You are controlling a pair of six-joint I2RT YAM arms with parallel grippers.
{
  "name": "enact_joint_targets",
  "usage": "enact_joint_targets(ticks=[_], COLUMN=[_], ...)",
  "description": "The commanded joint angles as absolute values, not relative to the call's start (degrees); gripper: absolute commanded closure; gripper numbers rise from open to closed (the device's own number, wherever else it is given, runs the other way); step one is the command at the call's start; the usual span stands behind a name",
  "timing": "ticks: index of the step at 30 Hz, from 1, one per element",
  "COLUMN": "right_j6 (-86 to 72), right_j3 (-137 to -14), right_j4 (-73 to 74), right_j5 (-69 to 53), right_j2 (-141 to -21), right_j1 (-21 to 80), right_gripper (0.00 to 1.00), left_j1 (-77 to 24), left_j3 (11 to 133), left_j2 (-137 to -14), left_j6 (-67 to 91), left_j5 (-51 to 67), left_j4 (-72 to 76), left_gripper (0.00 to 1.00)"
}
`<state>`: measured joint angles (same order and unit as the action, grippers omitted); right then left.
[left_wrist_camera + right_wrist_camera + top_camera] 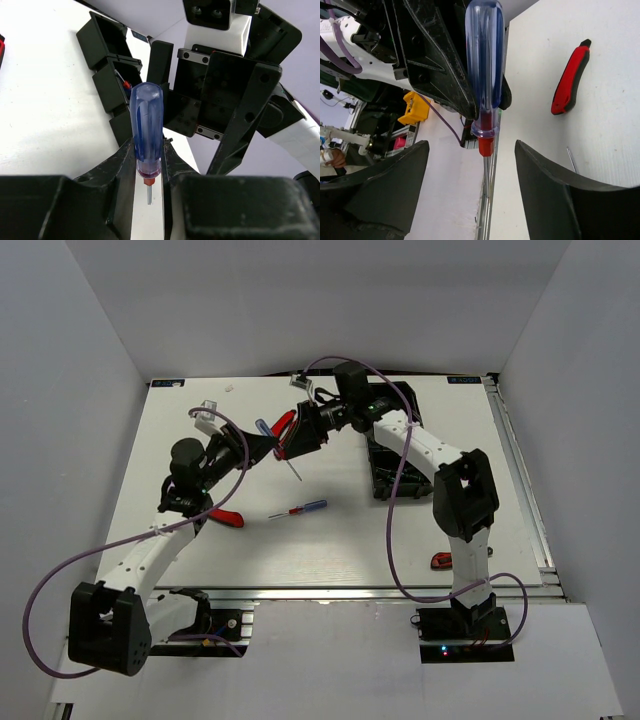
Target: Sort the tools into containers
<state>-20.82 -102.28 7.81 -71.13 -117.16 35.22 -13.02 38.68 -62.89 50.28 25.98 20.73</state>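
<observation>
Nothing legible here, honestly. There's a blue sticker on each far corner of the table, well past the left gripper and right gripper, but the print's too tiny to read.

Bright, even, diffuse light from above; white table near washed out, shadows faint, soft. Wrist views: pale glare streaks along blue screwdriver, right gripper fingers dark, blurred up close. Top view sharp.

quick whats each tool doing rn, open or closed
Left tool: closed on the clear blue plastic-handled screwdriver with a red collar.
Right tool: open, holding nothing.
</observation>
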Motion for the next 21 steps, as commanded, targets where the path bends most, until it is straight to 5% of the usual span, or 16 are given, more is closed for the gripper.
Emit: enact_joint_targets(ticks=[1, 9, 14, 19, 21], right_j6=[-23.1, -23.6, -24.5, -24.3, -24.4], right_j3=[-102.7, -102.7, -102.1, -102.0, -102.0], right_j4=[3.4, 2.5, 1.4, 0.8, 0.6], right_j5=[-71.2, -71.2, -71.6, -71.6, -71.7], right_j2=[-117.6, -117.9, -117.9, -117.9, -117.9], right_j1=[35.3, 36.8, 37.0, 37.1, 37.1], right_gripper=[0.26, 0.41, 0.59, 0.87, 1.0], left_j1=[-13.4, -13.8, -13.8, -13.8, -13.8], left_j3=[41.0, 41.6, 42.1, 42.3, 42.4], left_j2=[-62.8, -63.8, -64.2, -64.5, -64.8], left_j6=[50.2, 51.1, 51.1, 51.2, 51.1], left_j5=[26.5, 26.5, 26.9, 27.8, 28.7], left_j4=[22.8, 23.6, 24.0, 24.3, 24.5], left_gripper=[1.0, 1.0, 0.95, 0.89, 0.79])
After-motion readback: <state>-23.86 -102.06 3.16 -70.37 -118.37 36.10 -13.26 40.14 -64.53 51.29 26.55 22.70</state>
